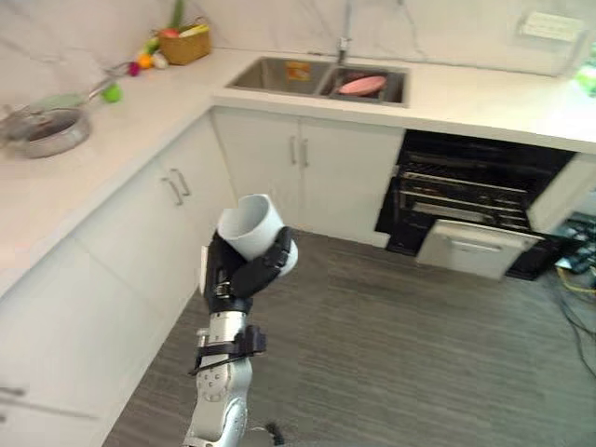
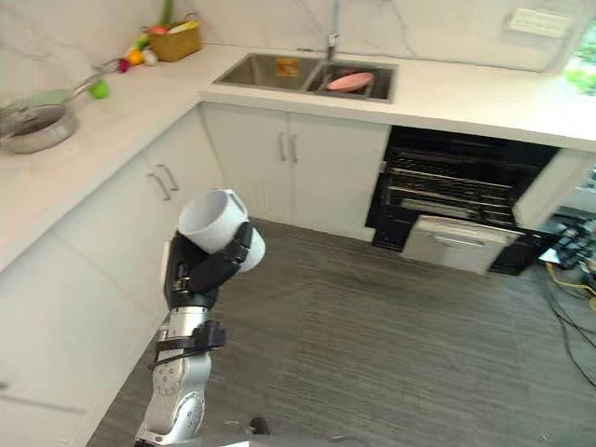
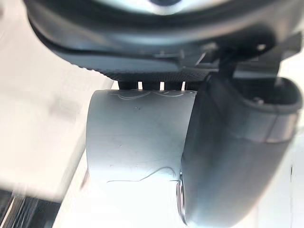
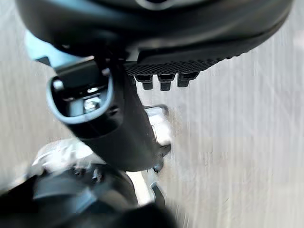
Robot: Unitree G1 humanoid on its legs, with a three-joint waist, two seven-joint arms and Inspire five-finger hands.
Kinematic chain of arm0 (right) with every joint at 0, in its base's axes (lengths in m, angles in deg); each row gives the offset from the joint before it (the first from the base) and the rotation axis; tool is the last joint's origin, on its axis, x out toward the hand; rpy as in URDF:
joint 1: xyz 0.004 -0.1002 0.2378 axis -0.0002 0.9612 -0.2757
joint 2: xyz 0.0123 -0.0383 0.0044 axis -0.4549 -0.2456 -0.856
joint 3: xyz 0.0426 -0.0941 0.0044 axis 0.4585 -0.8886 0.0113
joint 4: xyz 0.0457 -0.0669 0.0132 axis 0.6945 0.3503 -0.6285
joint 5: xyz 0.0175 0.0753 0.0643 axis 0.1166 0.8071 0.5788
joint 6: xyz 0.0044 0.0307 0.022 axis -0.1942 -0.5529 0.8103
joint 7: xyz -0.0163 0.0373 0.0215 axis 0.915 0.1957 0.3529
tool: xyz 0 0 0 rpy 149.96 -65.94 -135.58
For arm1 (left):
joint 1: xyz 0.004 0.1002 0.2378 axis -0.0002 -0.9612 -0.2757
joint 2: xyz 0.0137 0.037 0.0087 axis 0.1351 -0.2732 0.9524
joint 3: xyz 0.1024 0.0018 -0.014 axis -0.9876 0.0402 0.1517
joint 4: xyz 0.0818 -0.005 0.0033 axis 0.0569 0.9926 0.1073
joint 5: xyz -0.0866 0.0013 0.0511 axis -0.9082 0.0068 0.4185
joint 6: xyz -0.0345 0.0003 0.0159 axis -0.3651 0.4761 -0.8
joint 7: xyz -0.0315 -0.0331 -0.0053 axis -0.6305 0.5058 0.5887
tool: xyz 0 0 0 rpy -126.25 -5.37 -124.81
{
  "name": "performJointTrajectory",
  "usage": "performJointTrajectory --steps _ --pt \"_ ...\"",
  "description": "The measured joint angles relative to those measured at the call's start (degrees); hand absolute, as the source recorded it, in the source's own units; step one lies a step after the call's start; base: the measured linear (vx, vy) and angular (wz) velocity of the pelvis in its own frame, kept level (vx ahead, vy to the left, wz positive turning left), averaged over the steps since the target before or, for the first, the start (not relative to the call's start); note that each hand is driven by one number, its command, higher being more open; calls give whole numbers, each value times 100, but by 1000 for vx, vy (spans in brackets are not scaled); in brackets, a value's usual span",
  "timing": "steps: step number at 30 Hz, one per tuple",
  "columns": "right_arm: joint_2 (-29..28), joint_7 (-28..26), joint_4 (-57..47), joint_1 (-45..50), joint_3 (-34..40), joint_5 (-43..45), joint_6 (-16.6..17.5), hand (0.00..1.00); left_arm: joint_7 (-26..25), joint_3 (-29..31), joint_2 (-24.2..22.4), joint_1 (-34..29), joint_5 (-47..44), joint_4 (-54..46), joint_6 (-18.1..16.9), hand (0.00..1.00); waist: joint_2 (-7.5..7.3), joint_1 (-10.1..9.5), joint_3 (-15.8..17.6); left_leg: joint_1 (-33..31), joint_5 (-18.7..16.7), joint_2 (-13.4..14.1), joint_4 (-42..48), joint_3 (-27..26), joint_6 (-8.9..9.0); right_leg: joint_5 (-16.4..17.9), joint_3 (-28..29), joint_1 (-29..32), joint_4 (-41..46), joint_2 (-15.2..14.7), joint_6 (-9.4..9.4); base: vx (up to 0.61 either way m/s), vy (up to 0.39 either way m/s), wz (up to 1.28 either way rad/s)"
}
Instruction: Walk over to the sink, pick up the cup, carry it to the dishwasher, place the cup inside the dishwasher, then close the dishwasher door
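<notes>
My left hand (image 1: 244, 275) is raised over the floor, shut on a white cup (image 1: 256, 228) that tilts with its mouth up and to the left. In the left wrist view the thumb (image 3: 228, 156) presses on the cup's side (image 3: 137, 137). At the right the dishwasher (image 1: 475, 186) stands open under the counter, its racks showing and its grey door (image 1: 475, 247) hanging partway down. The double sink (image 1: 317, 79) lies at the back. My right hand (image 4: 118, 128) is open over the grey floor and holds nothing.
White cabinets run along the left and back under a white L-shaped counter (image 1: 140, 102). On it sit a metal pan (image 1: 47, 130), a basket with fruit (image 1: 183, 42) and a green ball (image 1: 112, 92). A pink dish (image 1: 361, 86) lies in the sink.
</notes>
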State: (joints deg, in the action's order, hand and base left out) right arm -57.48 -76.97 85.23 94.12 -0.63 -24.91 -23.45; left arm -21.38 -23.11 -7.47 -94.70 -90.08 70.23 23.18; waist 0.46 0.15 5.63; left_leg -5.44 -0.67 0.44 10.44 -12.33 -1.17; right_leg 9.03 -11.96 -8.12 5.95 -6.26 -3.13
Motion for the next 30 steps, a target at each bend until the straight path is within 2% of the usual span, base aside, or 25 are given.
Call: performJointTrajectory --steps 1,2,3,5,6,7,8,9,10,11,12,13,14,16,17,18,20,21,22,23,24,25,28,29,30 --pt "389 1 -592 361 -77 -68 223 100 -17 16 -17 -145 1 6 -37 0 12 -53 31 50 -3 -75 78 71 4 118 58 9 177 -99 -44 44 66 -8" --pt "999 109 -1921 769 40 -69 630 100 -96 142 -72 -467 6 -19 -93 0 42 -78 97 -142 -343 -164 649 316 319 387 290 75 546 -312 -78 -47 75 -76" --pt "993 383 -2595 471 456 -59 1055 100 -127 219 -104 -732 4 -139 -121 0 134 -126 25 -457 -532 75 862 551 485 581 579 358 796 -214 -160 -98 92 -96" --pt "402 543 -2966 -523 806 102 1666 100 -91 199 -72 -916 4 -175 -292 0 188 -169 -28 -712 -618 542 1157 788 605 645 942 491 965 -18 -146 -34 216 -96" --pt "200 542 -3165 -720 839 189 1835 100 -58 170 -59 -917 13 -175 -292 0 167 -204 -39 -718 -627 586 1223 785 587 697 1040 493 1039 -32 -173 133 328 -76" --pt "-72 373 -3428 -840 866 376 2400 100 26 143 -54 -906 21 -178 -310 0 104 -204 -95 -671 -651 507 1406 646 499 846 1165 490 1211 -193 -214 232 299 -43" --pt "-257 200 -3697 -682 866 489 2199 100 37 153 -29 -910 0 -169 -359 0 6 -122 -216 -552 -851 265 1377 478 240 998 1223 448 1365 -469 -182 265 275 -27" --pt "-316 156 -3650 -671 897 512 1596 100 39 153 -39 -848 -47 -73 -465 0 -37 -9 -318 -475 -896 148 1317 433 181 981 1226 544 1710 -539 -160 278 227 3" --pt "-634 -171 -2260 -671 1395 653 1061 100 25 150 98 -348 -129 234 -515 0 -212 84 -330 -285 -996 -56 1235 416 26 768 1214 1055 3071 -727 10 209 156 17" --pt "-760 -388 -1545 -685 1696 875 1024 100 19 133 173 -147 -136 323 -513 0 -283 90 -300 -178 -1018 -138 1165 417 -9 590 1210 1244 3542 -812 146 273 222 18" --pt "-901 -649 35 -722 2242 1086 1013 100 -9 138 272 135 -164 375 -492 0 -373 142 -175 218 -1039 -342 849 398 -76 56 1076 1599 4539 -1104 625 287 220 -1" --pt "-885 -742 845 -562 2576 1096 1149 100 -23 289 360 155 -178 369 -489 0 -333 324 -120 568 -1059 -455 555 374 -153 -32 960 1823 5171 -1244 656 295 199 -10" --pt "-862 -784 997 -445 2661 1098 1223 100 -25 378 397 141 -187 369 -466 0 -299 464 -99 722 -1073 -462 422 363 -185 13 889 1916 5313 -1201 593 310 142 -20" --pt "-851 -891 1016 -312 2648 1112 1446 100 1 472 482 164 -234 248 -298 0 -127 723 -74 982 -1057 -385 89 315 -257 317 557 2145 5053 -894 324 424 56 -30" --pt "-864 -982 989 -402 2512 1200 1606 100 154 375 486 224 -323 91 -130 0 -69 732 -70 1147 -1000 -275 -85 267 -197 596 298 2209 4546 -621 152 500 -38 -41" --pt "-871 -1042 880 -593 2380 1202 1723 100 316 294 486 253 -346 -2 -45 0 -22 713 -28 1348 -1000 -101 -243 208 -172 758 91 2286 4036 -302 181 413 -70 -40" --pt "-931 -971 509 -928 2288 1204 1911 100 554 169 448 249 -439 -18 67 0 72 683 37 1608 -1004 186 -295 155 -166 759 -138 2447 3128 155 203 378 -107 -40" --pt "-936 -956 455 -948 2275 1204 1922 100 573 166 447 248 -447 -19 78 0 77 683 40 1627 -1004 204 -295 148 -165 754 -153 2453 3026 183 203 484 -156 -46" --pt "-1050 -763 -348 -1085 2079 1215 2108 100 840 153 512 160 -462 -125 152 0 -69 680 -31 1890 -1152 204 -230 0 72 -315 -280 2383 1419 356 272 525 -168 -35" --pt "-1047 -603 -862 -1125 1947 1220 2242 100 1049 198 548 109 -465 -215 113 0 -207 678 3 2118 -1484 100 -84 -40 347 -1135 -315 2350 1261 288 984 373 -119 -49" --pt "-982 -513 -928 -1277 1928 1219 2237 100 1109 201 452 77 -466 -205 137 0 -29 648 48 2164 -1610 280 -3 -87 373 -1122 -349 2346 1370 458 1008 361 -113 -41" --pt "-1016 -345 -1035 -1492 1928 1220 2218 100 1210 199 368 51 -463 -206 140 0 67 598 32 2144 -1638 369 78 -120 378 -1013 -290 2277 1264 596 1064 228 -86 -39" --pt "-1130 -42 -1323 -1712 1925 1219 2094 100 1304 197 288 39 -426 -201 125 0 122 519 106 2205 -1607 517 208 -168 333 -713 -227 2199 1256 833 992 216 -126 -26" --pt "-1224 113 -1532 -1722 1926 1221 2024 100 1298 220 329 11 -427 -183 118 0 51 474 204 2148 -1584 581 808 -259 306 -557 -162 1992 1196 881 1018 160 -142 -39" --pt "-1262 237 -1777 -1667 1946 1229 1976 100 1294 191 288 -60 -422 -154 98 0 194 391 221 1873 -1461 895 1581 -306 169 -374 -240 1693 944 1006 856 121 -118 -38"
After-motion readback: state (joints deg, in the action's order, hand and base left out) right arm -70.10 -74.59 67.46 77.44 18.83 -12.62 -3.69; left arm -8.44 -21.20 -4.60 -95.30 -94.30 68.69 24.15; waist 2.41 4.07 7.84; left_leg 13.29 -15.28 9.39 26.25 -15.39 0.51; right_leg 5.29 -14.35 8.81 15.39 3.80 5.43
